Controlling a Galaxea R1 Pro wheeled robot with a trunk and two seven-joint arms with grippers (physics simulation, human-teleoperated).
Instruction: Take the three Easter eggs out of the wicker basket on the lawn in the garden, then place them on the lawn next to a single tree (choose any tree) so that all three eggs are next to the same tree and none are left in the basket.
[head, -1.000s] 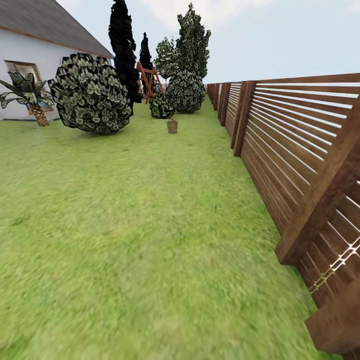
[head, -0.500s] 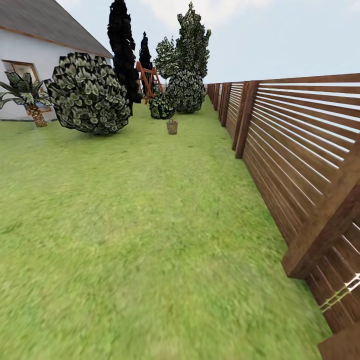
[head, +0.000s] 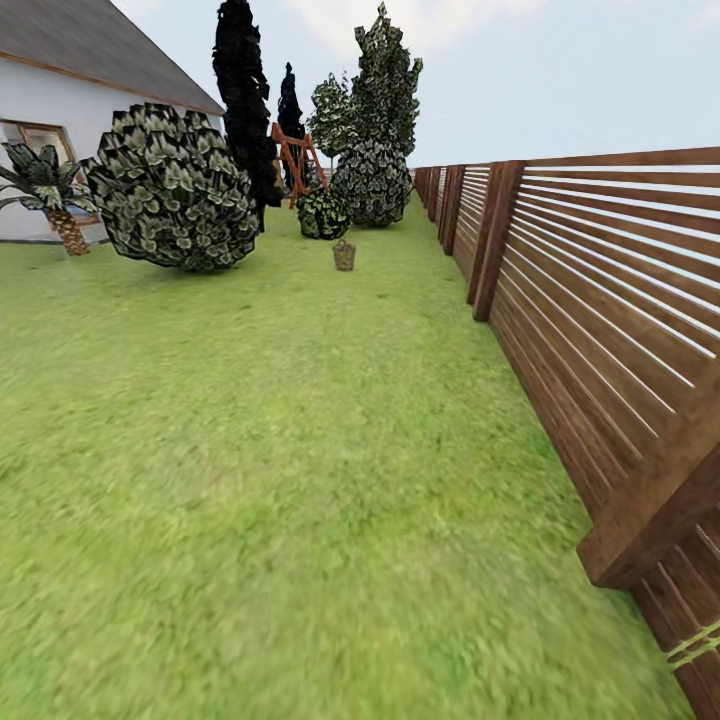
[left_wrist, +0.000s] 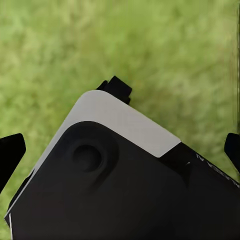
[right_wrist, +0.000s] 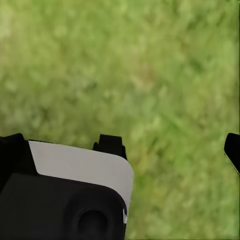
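From the head view, the wide green grassy lawn (head: 280, 480) runs far ahead, with a brown slatted wooden fence (head: 600, 300) along the right side. A small brown woven wicker basket (head: 344, 255) stands on the grass far away, near a big round leafy bush (head: 170, 190), a tall black thin tree (head: 240, 90) and the white house (head: 50, 110); it is too small to tell if eggs are inside. The left wrist view looks down on blurry grass with the left gripper (left_wrist: 120, 145) wide apart, holding nothing. The right wrist view also looks down on grass, with the right gripper (right_wrist: 170, 145) wide apart, holding nothing.
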